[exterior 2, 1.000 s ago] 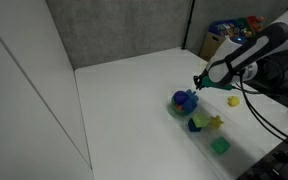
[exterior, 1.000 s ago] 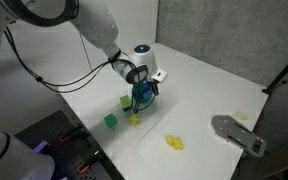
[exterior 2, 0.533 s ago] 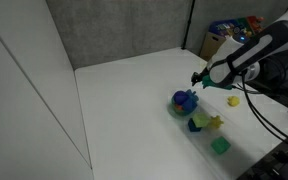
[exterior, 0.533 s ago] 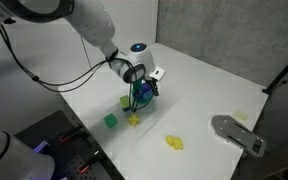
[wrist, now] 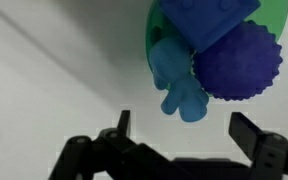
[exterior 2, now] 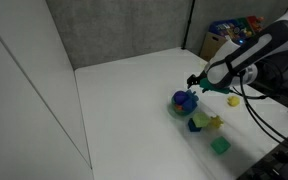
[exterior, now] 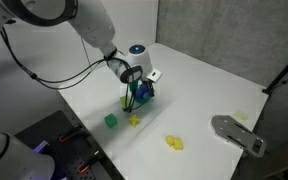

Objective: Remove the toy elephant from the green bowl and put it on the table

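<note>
The toy elephant (wrist: 176,75), light blue and lumpy, lies at the near rim of the green bowl (wrist: 155,32), its lower end reaching out over the white table (wrist: 44,80). Beside it in the bowl sit a blue block (wrist: 209,18) and a dark blue spiky ball (wrist: 239,62). My gripper (wrist: 184,130) hangs just short of the elephant, open, nothing between its fingers (wrist: 122,125). In both exterior views the gripper (exterior: 139,86) (exterior 2: 197,84) hovers at the bowl (exterior: 142,97) (exterior 2: 184,102); the elephant is too small to make out there.
A green cube (exterior: 111,120) (exterior 2: 220,146) and a yellow toy (exterior: 134,119) (exterior 2: 213,123) lie near the bowl. Another yellow toy (exterior: 173,143) lies further off. A grey flat object (exterior: 236,133) rests near the table's edge. A cardboard box with colourful packaging stands behind.
The jaws have gone from nearly shut to wide open over the bowl. The arm has shifted only slightly.
</note>
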`<state>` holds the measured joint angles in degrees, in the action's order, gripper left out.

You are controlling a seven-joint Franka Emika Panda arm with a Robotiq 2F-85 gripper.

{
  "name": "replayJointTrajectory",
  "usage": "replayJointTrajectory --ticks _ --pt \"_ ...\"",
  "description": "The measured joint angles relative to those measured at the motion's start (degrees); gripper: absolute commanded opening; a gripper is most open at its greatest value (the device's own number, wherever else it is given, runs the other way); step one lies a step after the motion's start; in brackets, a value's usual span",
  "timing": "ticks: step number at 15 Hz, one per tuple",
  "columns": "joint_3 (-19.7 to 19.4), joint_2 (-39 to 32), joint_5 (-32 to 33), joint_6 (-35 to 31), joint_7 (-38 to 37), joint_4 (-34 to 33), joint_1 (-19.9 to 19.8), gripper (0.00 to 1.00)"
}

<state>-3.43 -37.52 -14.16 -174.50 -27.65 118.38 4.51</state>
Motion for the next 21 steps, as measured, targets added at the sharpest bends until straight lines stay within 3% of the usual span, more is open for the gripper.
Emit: replayJointTrajectory --ticks 6,7,9,13,16,18,19,21 --pt "0.7 -1.6 -0.1 0.0 0.0 -0.4 -1.1 0.97" --pt "0.8 -1.9 -0.1 0.0 0.0 -0.5 -1.2 0.73" --pt "0.8 -2.5 -0.2 0.0 0.0 -0.8 -1.3 0.69" --pt "1.0 -3.5 -0.2 0.0 0.0 -1.4 -1.3 0.34" --pt "1.0 -3.7 -0.2 0.0 0.0 -1.8 -1.1 0.12" --pt "1.0 -3.6 -0.2 -0.3 0.0 -2.1 -1.1 0.04" --pt "1.0 -3.6 -0.2 -0.3 0.0 -2.3 -1.1 0.08" --pt "1.0 -3.6 -0.2 -0.3 0.0 -2.3 -1.0 0.06"
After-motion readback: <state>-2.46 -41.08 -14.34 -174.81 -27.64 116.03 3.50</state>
